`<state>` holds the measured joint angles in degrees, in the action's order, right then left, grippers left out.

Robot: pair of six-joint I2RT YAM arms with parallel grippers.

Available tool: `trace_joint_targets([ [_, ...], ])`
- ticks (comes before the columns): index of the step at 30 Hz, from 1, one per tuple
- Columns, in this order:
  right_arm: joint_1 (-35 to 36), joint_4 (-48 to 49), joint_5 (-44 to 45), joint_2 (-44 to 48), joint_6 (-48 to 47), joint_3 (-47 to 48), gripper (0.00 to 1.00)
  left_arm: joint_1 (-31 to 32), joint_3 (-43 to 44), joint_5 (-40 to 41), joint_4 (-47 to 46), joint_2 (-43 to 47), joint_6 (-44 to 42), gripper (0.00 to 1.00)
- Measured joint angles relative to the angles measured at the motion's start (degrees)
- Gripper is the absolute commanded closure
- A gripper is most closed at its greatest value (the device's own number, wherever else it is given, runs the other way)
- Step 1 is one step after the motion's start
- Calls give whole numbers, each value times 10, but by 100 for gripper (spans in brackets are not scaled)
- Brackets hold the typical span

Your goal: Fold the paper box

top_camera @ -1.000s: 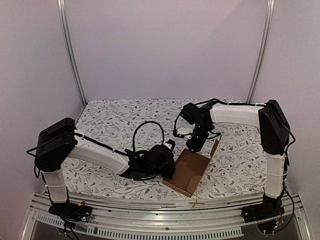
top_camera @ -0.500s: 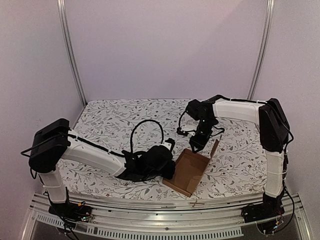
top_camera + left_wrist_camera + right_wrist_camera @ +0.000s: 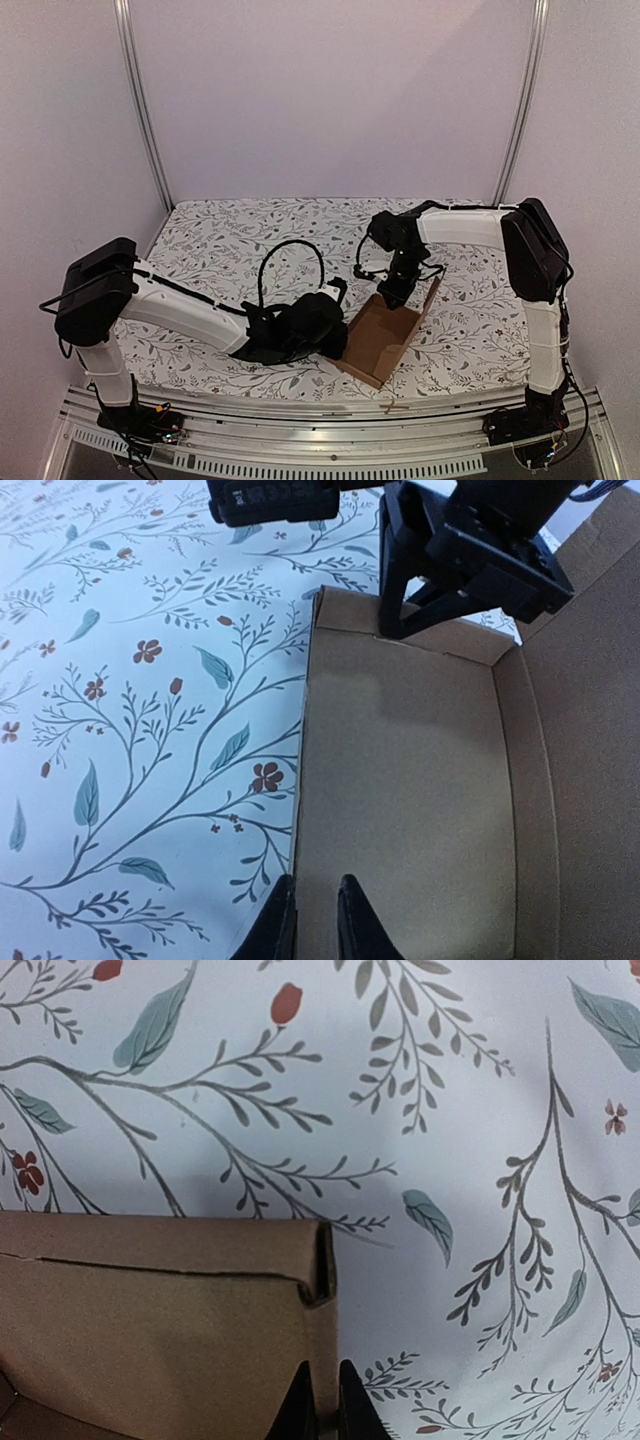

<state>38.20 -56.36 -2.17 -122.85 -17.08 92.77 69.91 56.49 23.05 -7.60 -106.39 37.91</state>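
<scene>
Tabletop (image 3: 220,240): surface covered in a floral-patterned cloth, carrying the work between the two arms.
Paper box (image 3: 385,340): brown cardboard, half formed into a shallow tray with its open side up. It lies near the front of the tabletop, slightly right of centre.
Box direction: long axis runs from the near edge away and a little rightward; its right side stands taller.
Left gripper (image 3: 312,920): jaws part open above the box's left wall, holding nothing.
Right gripper (image 3: 322,1400): jaws pinching the far wall at its corner, apparently to set that folded wall upright.
</scene>
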Motion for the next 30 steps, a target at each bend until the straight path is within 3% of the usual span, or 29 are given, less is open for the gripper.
trace_joint_targets([
  [10, 23, 85, 83, 43, -4, -73, 93, 0, 0, 7, 24, 3, 0, 81],
  [18, -71, 94, -54, 97, 32, -80, 94, 1, -23, 51, 45, 95, 0, 66],
  [22, -126, 181, -106, 191, 63, -147, 88, 1, -42, 82, 46, 132, 7, 65],
  [24, -140, 248, -110, 232, 76, -195, 79, 1, -49, 94, 50, 139, 12, 65],
  [27, -141, 338, -117, 274, 90, -272, 69, 2, -61, 110, 57, 144, 21, 65],
  [30, -139, 369, -133, 283, 96, -312, 65, 3, -68, 123, 63, 148, 27, 64],
])
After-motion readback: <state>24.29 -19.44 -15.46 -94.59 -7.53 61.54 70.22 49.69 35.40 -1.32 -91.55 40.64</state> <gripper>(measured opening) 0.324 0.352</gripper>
